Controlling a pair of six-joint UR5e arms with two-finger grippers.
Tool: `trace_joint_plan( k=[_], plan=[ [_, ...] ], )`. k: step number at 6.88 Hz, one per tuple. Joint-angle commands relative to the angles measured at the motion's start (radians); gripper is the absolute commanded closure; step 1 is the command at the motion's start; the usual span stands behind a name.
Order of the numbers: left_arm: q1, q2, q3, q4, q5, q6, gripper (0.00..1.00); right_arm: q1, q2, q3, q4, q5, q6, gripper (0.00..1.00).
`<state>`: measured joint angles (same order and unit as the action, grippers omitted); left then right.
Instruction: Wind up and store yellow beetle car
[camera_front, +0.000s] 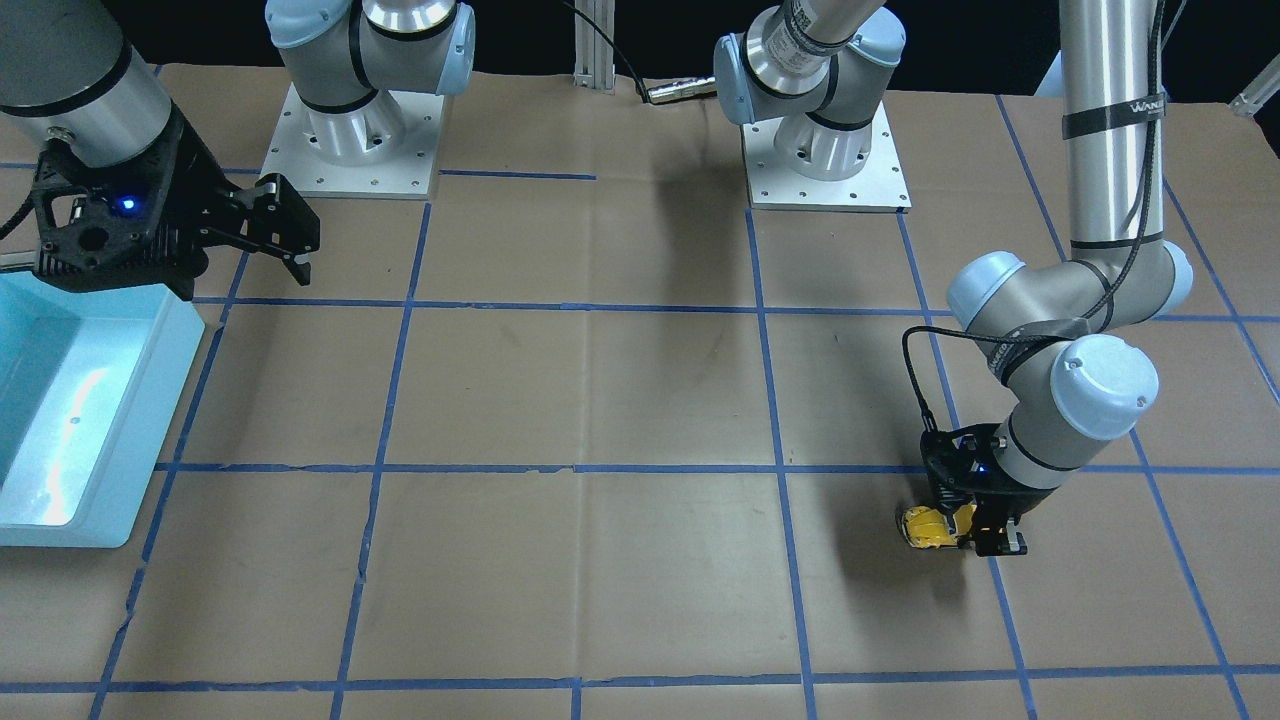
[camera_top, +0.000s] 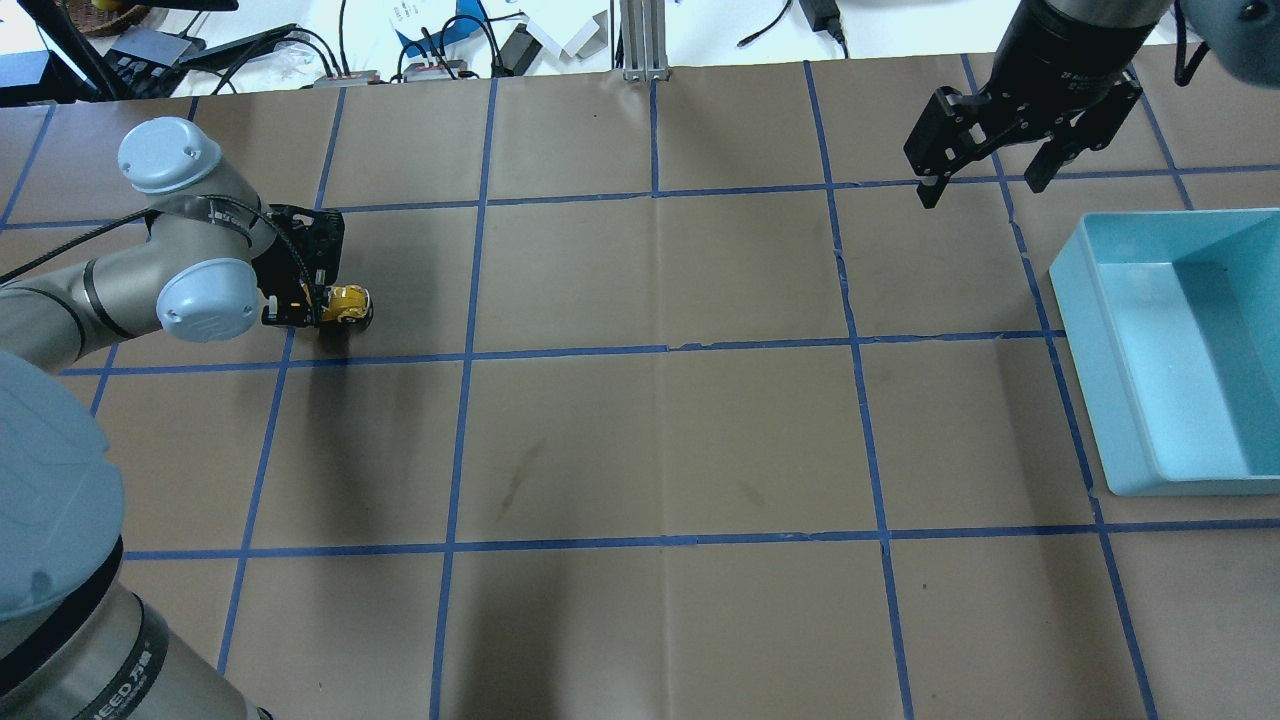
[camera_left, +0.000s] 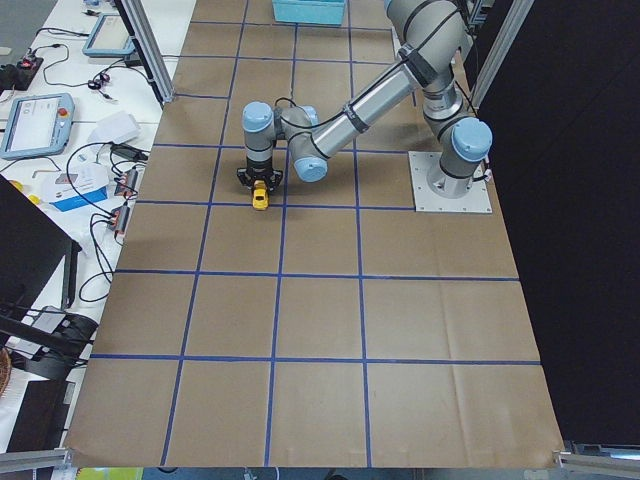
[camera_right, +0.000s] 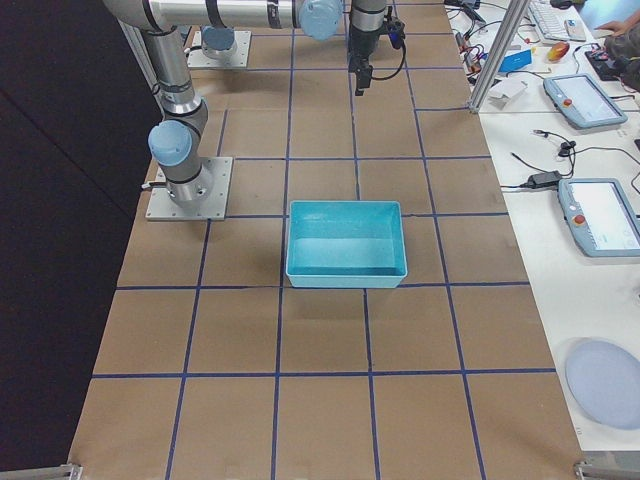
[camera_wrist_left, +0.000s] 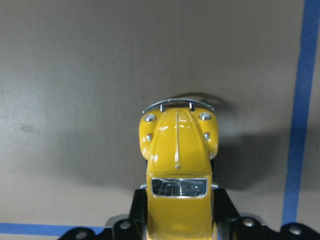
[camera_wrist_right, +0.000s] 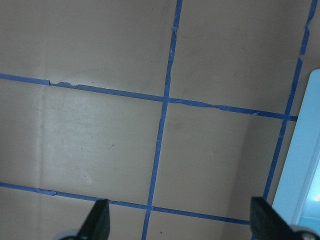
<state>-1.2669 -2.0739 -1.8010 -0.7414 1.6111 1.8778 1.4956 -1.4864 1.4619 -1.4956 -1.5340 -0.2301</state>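
Car (camera_wrist_left: 177, 165) is gripped by left end effector (camera_wrist_left: 177, 222): the dark fingers (camera_wrist_left: 137, 212) press both flanks of its rear half. The roof and windshield sit between them. The hood and silver front bumper stick out past the fingertips, pointing away from the wrist. The car is low over the surface (camera_top: 650, 440); can't tell if the wheels touch. In the overhead view it is on the left side, inside a taped square just above a blue tape line, with the left arm bent down over it. Right end effector (camera_top: 985, 185) is released, jaws spread with nothing between them, and hangs above the surface on the far right side. It is near the far corner of the blue bin (camera_top: 1090, 330). Bin and car are well apart, at opposite ends of the surface.
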Motion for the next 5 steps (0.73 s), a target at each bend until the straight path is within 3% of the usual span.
trace_joint_plan(
  k=[1, 5],
  plan=[
    [0.023, 0.000, -0.001, -0.001, -0.003, 0.023, 1.00, 0.000, 0.000, 0.000, 0.000, 0.000, 0.000, 0.00],
    [0.050, 0.005, -0.004, 0.000, -0.002, 0.060, 0.99, 0.000, 0.000, 0.000, 0.000, 0.000, 0.000, 0.00]
  ],
)
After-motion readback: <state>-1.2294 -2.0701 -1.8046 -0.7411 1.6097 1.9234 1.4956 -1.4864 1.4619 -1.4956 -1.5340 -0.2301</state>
